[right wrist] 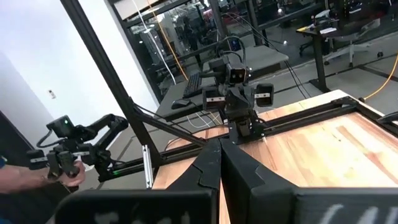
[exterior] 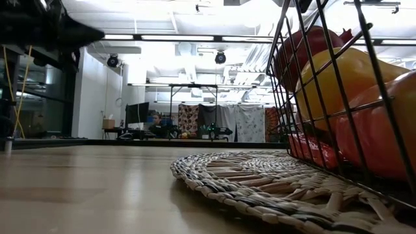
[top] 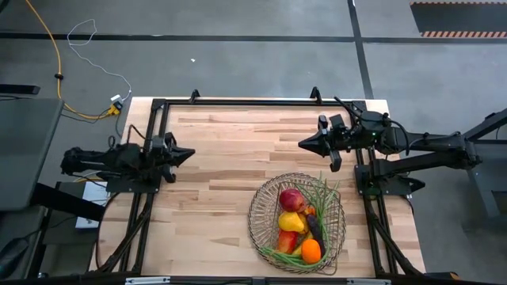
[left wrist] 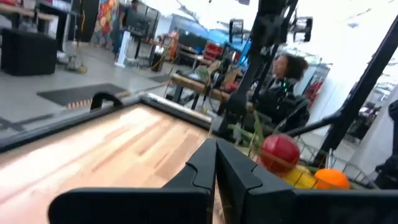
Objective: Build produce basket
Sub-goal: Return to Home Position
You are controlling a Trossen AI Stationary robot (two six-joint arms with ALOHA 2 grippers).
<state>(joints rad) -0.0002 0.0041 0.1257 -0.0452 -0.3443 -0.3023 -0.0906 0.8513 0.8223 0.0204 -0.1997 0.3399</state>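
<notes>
The basket stood on the wooden table, in the part near the front edge and more on the side of the right arm. Inside it lay a red round fruit, a yellow pear just beside it, a red-yellow mango, an orange and a dark eggplant. Long green beans lay beside and under the fruits and reached over the rim. In the low view a woven mat was under the basket.

The left gripper was at the left side of the table, above the wood and well apart from the basket, and its two fingers were pressed together with nothing between them. The right gripper was above the far right part of the table, near the basket but not touching it. Its fingers were also together and held nothing.
</notes>
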